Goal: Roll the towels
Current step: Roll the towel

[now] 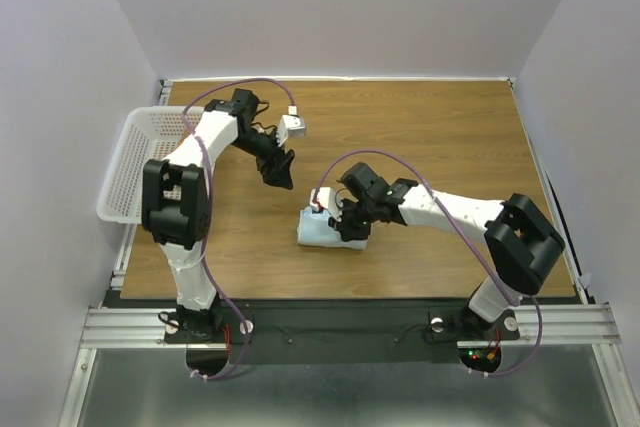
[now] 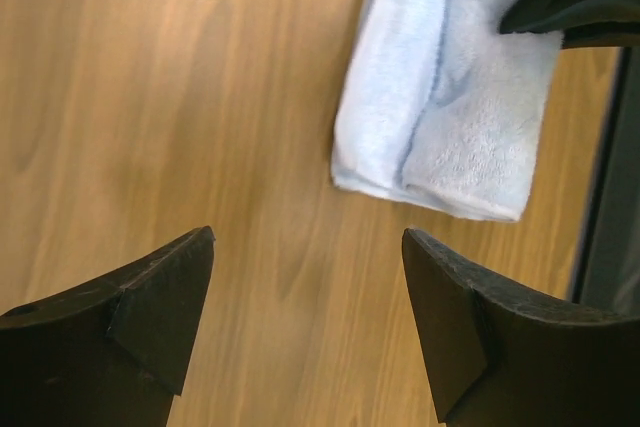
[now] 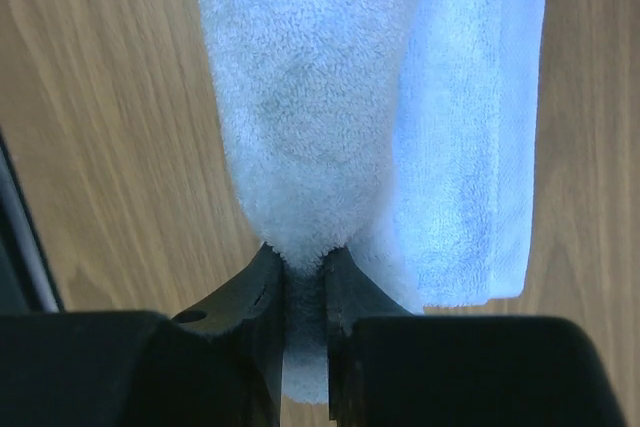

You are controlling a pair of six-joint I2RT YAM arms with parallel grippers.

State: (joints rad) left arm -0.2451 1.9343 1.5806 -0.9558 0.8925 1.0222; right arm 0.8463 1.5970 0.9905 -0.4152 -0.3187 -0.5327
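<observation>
Towel entry: one light blue towel [image 1: 315,232], folded into a thick bundle of several layers, lying on the wooden table [image 1: 450,127] near its middle, toward the near edge; terry surface, edges showing as parallel folds in both wrist views.

Right gripper [image 1: 348,223]: lowered onto the bundle's right end; fingers [image 3: 255,307] pressed nearly together with a ridge of the cloth pinched between them [image 3: 305,269]; the rest of the towel [image 3: 330,117] spreads away from the tips across the wood.

Left gripper [image 1: 280,169]: held above bare table, behind and to the left of the bundle, not touching it; its two tips spread wide [image 2: 308,247] with only wood between them; the towel [image 2: 450,117] lies beyond them.

Basket [image 1: 130,162]: white, perforated, at the left edge of the table, well apart from the towel.
</observation>
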